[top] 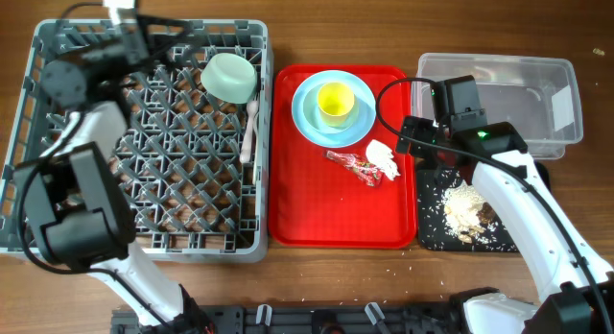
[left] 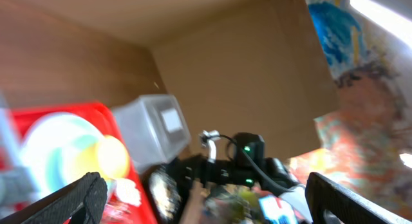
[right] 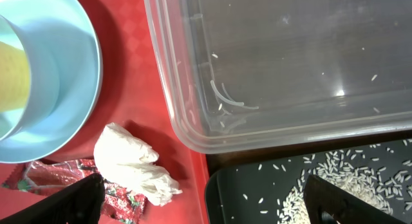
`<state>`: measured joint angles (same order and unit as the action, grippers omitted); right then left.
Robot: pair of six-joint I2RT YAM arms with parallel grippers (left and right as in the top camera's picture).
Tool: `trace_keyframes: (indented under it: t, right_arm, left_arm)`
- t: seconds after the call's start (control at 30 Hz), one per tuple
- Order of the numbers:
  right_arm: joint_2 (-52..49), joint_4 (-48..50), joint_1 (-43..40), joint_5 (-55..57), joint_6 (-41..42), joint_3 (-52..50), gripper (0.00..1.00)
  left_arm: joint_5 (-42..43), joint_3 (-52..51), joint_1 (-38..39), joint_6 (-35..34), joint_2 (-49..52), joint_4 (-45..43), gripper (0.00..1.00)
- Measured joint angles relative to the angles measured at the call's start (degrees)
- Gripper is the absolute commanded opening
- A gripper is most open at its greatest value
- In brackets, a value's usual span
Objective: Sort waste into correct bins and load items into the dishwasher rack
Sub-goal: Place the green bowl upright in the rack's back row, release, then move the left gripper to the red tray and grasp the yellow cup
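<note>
Blurred view. Left gripper [left: 205, 197] spread wide. Yellow cup [left: 112, 156] sits on pale blue plate [left: 51, 147], on red tray [left: 96, 114]. Clear tub [left: 151, 130] just right of tray; right arm [left: 248, 163] beside tub.

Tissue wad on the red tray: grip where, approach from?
Likely straight down, pinching the tissue wad across its bulky middle: it lies loose and lumpy on the red tray, with the red wrapper against one side, so keep off that edge.
</note>
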<state>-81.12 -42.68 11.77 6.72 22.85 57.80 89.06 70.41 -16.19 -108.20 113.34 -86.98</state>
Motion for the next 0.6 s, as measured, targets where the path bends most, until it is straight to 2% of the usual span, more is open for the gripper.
trace_keyframes:
  t: [0.07, 0.17, 0.27, 0.37, 0.43, 0.6]
  right_arm:
    - [0.0, 0.0, 0.0, 0.0, 0.0, 0.0, 1.0]
    - [0.0, 0.0, 0.0, 0.0, 0.0, 0.0, 1.0]
    - [0.0, 0.0, 0.0, 0.0, 0.0, 0.0, 1.0]
    - [0.0, 0.0, 0.0, 0.0, 0.0, 0.0, 1.0]
    - [0.0, 0.0, 0.0, 0.0, 0.0, 0.0, 1.0]
    - [0.0, 0.0, 0.0, 0.0, 0.0, 0.0, 1.0]
  left_arm:
    - [-1.6, 0.0, 3.7, 0.3, -0.1, 7.1, 1.0]
    - [-7.0, 0.0, 5.7, 1.6, -0.1, 13.3, 1.0]
    - [-13.6, 0.0, 6.9, 6.9, -0.3, 24.9, 0.99]
    - [-19.5, 0.1, 8.3, 16.2, -0.4, 41.4, 0.99]
    - [-22.1, 0.0, 9.3, 20.9, -0.4, 45.4, 0.99]
    - [-23.6, 2.7, 13.3, 27.1, -0.4, 46.1, 1.0]
